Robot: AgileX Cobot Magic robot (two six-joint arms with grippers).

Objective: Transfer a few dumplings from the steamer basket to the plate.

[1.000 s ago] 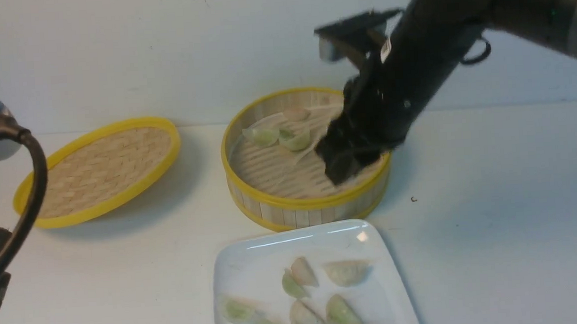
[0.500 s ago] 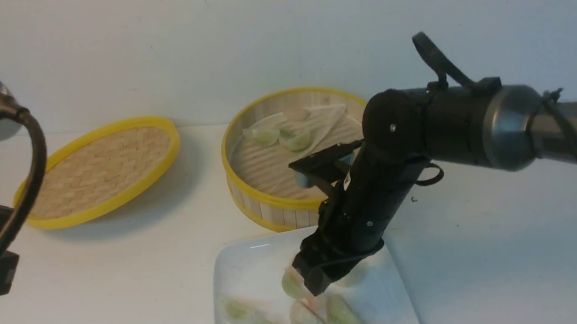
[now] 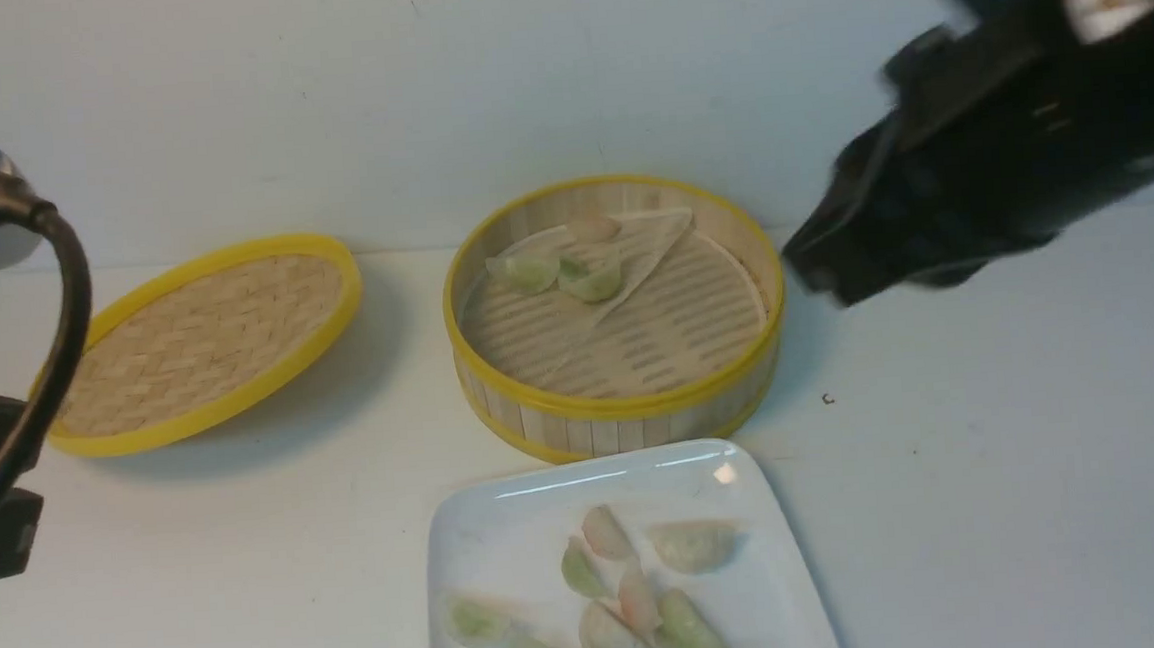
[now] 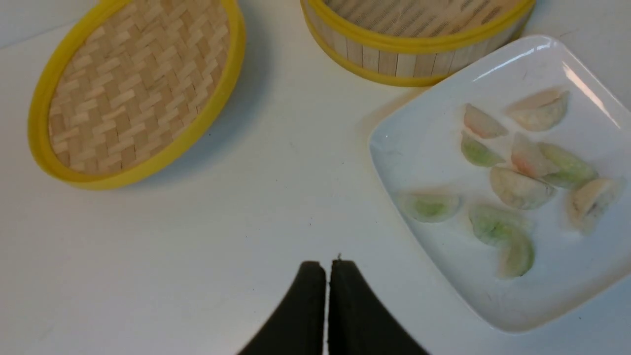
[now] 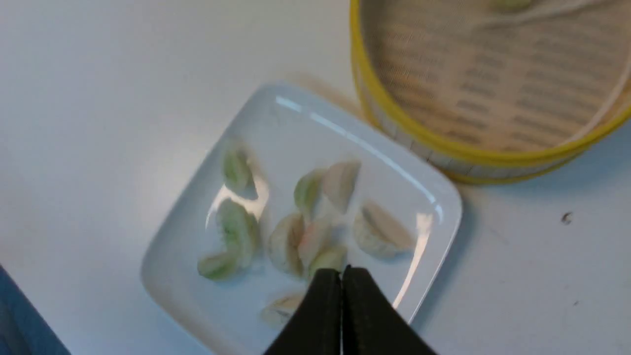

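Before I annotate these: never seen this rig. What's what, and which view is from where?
Two black robot arms. The front view looks forward from between them; each wrist view comes from a camera on that arm. On the white surface: a glossy white square plate with translucent half-moon dumplings; beyond it, a round bamboo steamer basket with yellow rims, three dumplings visible inside; to the left, a shallow woven lid with yellow rim, tilted. Left end effector and right end effector are both shut, holding nothing.
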